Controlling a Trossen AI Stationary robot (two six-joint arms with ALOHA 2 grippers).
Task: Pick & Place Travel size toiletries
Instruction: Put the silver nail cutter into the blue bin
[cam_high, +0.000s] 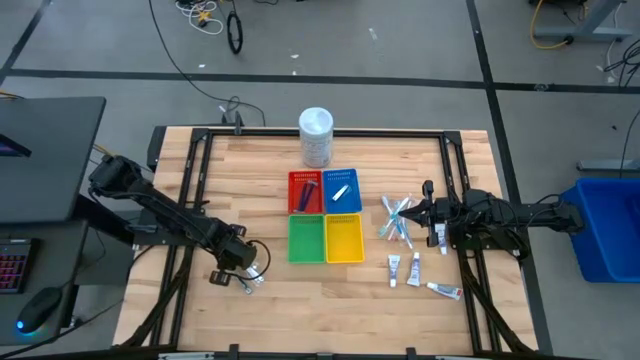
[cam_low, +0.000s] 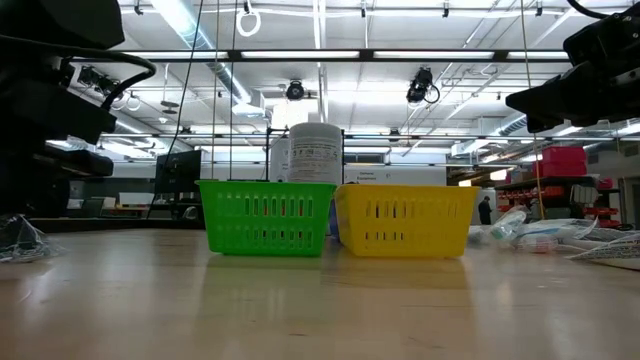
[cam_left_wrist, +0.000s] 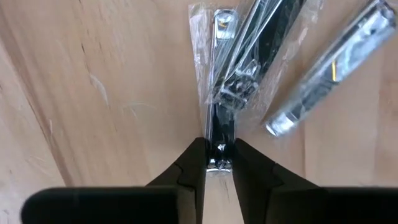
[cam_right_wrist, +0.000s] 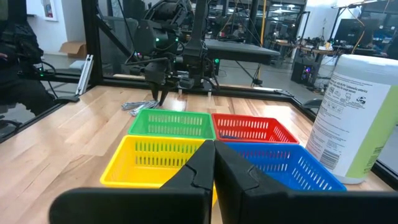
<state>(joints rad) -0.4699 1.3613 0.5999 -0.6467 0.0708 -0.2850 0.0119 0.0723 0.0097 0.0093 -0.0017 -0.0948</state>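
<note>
On the table, left gripper (cam_left_wrist: 219, 163) pinches a clear-wrapped nail clipper (cam_left_wrist: 224, 81).

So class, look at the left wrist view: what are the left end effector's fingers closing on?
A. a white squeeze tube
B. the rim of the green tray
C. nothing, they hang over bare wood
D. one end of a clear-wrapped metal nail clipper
D: in the left wrist view the left end effector pinches the near end of a wrapped nail clipper lying on the wooden table, with another wrapped clipper beside it.
</note>
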